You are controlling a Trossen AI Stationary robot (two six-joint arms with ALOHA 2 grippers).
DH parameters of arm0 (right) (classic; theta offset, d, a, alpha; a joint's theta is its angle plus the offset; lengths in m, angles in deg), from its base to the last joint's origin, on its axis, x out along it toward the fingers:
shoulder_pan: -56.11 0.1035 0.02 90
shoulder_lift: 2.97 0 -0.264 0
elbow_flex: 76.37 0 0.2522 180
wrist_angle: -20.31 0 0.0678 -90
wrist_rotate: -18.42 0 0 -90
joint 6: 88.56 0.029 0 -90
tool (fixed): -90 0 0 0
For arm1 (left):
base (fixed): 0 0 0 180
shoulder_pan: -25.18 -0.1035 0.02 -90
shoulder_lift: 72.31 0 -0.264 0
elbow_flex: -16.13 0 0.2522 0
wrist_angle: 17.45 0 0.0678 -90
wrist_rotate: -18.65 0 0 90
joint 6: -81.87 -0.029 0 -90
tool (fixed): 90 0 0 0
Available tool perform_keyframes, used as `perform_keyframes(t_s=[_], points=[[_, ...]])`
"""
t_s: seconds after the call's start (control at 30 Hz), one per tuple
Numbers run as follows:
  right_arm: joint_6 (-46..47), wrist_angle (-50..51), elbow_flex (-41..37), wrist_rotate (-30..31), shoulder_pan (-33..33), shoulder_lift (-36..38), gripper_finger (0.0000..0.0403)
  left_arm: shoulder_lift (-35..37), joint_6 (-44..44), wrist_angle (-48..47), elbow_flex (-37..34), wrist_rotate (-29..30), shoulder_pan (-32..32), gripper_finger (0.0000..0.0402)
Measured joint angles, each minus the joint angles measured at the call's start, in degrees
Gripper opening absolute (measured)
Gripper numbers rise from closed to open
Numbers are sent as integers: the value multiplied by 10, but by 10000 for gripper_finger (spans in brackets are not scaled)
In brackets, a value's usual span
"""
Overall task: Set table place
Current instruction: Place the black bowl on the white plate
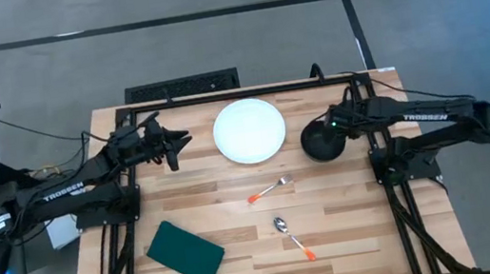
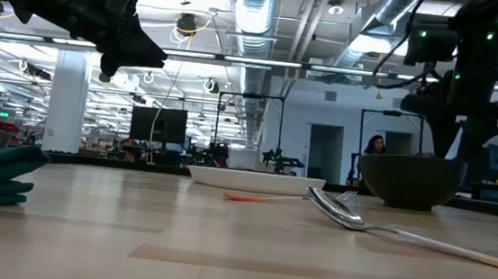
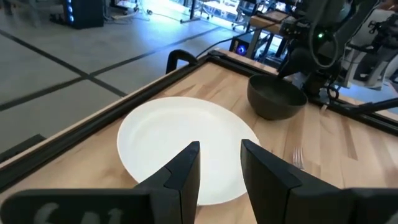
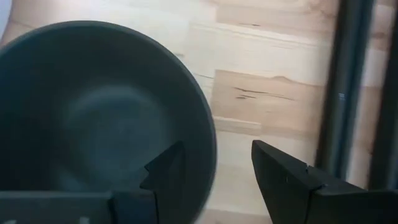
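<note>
White and round, the plate [image 1: 249,131] lay flat near the far edge of the surface [image 1: 354,227], about midway along it. It was smooth, plain and shallow, with a low rim, and nothing rested on it; in the low view it showed as a thin pale disc [image 2: 256,180]. The surface was pale wooden planks edged by a thin black frame.

The left gripper [image 1: 179,144] hung in the air beside the plate, toward the left edge, clear of the wood. Its fingers [image 3: 186,171] stood apart with nothing between them, pointing at the plate [image 3: 186,146].

The right gripper [image 1: 326,130] was at the black bowl [image 1: 323,141], which sat just beside the plate toward the right edge. In the right wrist view its fingers [image 4: 286,177] were apart, one over the inside of the bowl [image 4: 93,112] and one outside the rim, straddling the wall; whether they pressed on it could not be told.

Nearer the front, a fork [image 1: 270,189] with an orange handle lay close to the plate, and a spoon [image 1: 292,235] with an orange handle lay closer to the front edge. A dark green pad [image 1: 185,252] lay toward the front left corner, at an angle to the edges.
</note>
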Motion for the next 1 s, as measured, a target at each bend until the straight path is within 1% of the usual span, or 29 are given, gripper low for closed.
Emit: perform_keyframes(t_s=[0.1, 0.23, 0.43, 0.53, 0.6, 0.8, 1.0], points=[[-11, -27, -12, -7, -20, -10, 209, 0, 0, -1, 0, 0, 0, 106], [-26, -34, -32, -8, -44, -26, 204, 0, 1, -1, 0, 0, 0, 106], [-57, -96, -61, -24, -61, -44, 183, 0, 1, -7, 0, 0, 0, 106], [-71, -115, -66, -34, -61, -51, 158, 0, 1, -10, 0, 0, 0, 106], [-72, -116, -65, -34, -61, -57, 133, 0, 1, -13, 0, 0, 0, 106], [-98, -127, -61, -40, -61, -70, 30, 0, 1, -14, 0, 1, 0, 106], [-132, -156, -53, -38, -61, -58, 26, 0, 1, -19, 0, 1, 0, 106]])
